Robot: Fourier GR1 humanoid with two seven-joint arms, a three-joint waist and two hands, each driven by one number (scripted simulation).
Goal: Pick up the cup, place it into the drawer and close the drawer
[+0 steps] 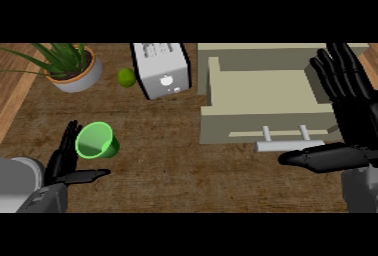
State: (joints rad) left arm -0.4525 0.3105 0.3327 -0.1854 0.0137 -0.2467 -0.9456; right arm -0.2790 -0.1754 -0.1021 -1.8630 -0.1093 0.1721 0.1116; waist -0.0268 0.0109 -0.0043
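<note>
Black fingers and a thumb mark the left hand (68,161) at the lower left of the head view, rising from a grey forearm. It is spread open: the fingers stand straight up and the thumb juts out to the right, low over the brown counter (170,165). The green cup (97,140) sits just beside those fingers, on their right side and above the thumb, its open mouth tilted toward the view. Fingers and cup rim look to be touching or very nearly so; nothing is curled round the cup, and it rests on the counter, outside the drawer.

At the lower right, the right hand (353,120) is also open, its fingers straight and pointing away up the right edge, its thumb stretched leftward. The thumb tip lies close to the pale bar handle (284,145) on the drawer's front. Whether it touches the handle cannot be told.

Beyond the handle, the beige drawer (221,100) stands pulled out from its cabinet (251,52), its tray open to the view.

Farther back, in the middle, a white toaster (162,70) stands on the counter, with a small green fruit (127,77) just to its left. At the far left a potted plant (70,67) with long green leaves sits in a grey pot with an orange rim.
</note>
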